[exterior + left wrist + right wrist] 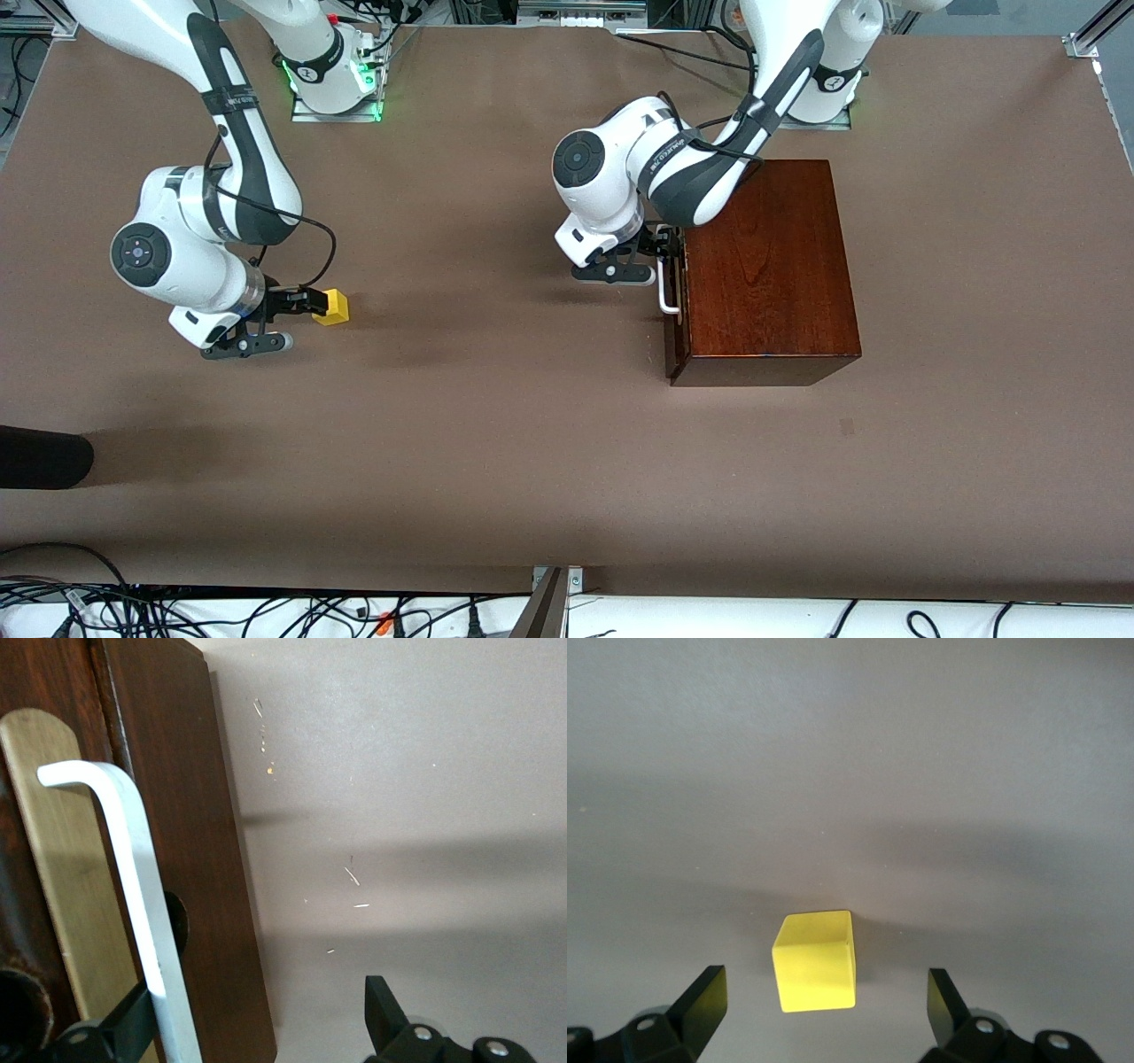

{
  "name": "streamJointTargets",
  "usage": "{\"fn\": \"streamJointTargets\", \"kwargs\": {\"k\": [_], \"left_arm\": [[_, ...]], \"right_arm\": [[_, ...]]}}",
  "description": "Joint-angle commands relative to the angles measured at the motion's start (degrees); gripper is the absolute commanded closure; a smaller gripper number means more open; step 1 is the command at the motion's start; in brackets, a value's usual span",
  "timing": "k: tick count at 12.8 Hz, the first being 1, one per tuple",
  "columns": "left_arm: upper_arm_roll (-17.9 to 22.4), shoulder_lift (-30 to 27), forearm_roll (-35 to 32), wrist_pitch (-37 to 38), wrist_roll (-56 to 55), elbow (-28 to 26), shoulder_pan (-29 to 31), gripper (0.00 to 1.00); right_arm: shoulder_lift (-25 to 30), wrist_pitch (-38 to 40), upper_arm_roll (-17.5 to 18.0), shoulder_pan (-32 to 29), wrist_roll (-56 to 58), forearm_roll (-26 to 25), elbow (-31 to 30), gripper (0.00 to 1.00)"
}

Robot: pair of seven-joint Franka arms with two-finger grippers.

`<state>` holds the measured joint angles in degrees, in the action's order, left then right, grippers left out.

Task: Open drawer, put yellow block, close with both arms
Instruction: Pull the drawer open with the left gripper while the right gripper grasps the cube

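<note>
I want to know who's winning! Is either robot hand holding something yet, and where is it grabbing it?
Nothing is held yet. The right gripper has open fingers either side of the yellow block, not touching. The left gripper is open around the drawer's white handle.

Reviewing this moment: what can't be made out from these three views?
- Drawer interior: not visible in any view; front view shows only the box top and the white handle.
- Left gripper: front view, its fingers are partly hidden by the wrist; left wrist view cuts them off at the frame edge, so contact with the handle is unclear.
- Right gripper: open around the yellow block, touch undecidable.
</note>
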<state>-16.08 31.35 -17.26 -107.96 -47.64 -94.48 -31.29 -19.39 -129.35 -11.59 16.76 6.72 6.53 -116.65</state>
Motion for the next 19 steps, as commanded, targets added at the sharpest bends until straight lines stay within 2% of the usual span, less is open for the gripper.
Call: {"fn": "streamJointTargets", "kwargs": {"k": [1, 4, 10, 13, 19], "left_arm": [[0.0, 0.11, -1.38, -1.2, -2.54, 0.08, -1.32, 0.0], [-0.09, 0.2, -0.41, -3.91, -2.8, 0.34, -1.41, 0.0], [-0.18, 1.95, 5.03, -13.05, -3.24, 0.7, -1.94, 0.0], [-0.18, 3.62, 5.83, -13.85, -4.03, 2.97, -2.73, 0.0], [-0.09, 3.81, 5.74, -13.85, -4.03, 3.86, -3.17, 0.0]], "right_arm": [[2.52, -5.89, 1.12, 0.3, -0.04, 1.2, -6.64, 0.0], [2.34, -12.5, 2.97, 0.3, -0.04, 1.55, -11.31, 0.0], [1.38, -16.63, 3.15, 0.38, -0.04, 1.56, -13.77, 0.0], [0.85, -16.82, 3.07, 0.38, 0.05, 1.47, -13.95, 0.02], [-0.03, -17.69, 3.07, 0.3, 0.66, 1.47, -13.95, 0.4]]}}
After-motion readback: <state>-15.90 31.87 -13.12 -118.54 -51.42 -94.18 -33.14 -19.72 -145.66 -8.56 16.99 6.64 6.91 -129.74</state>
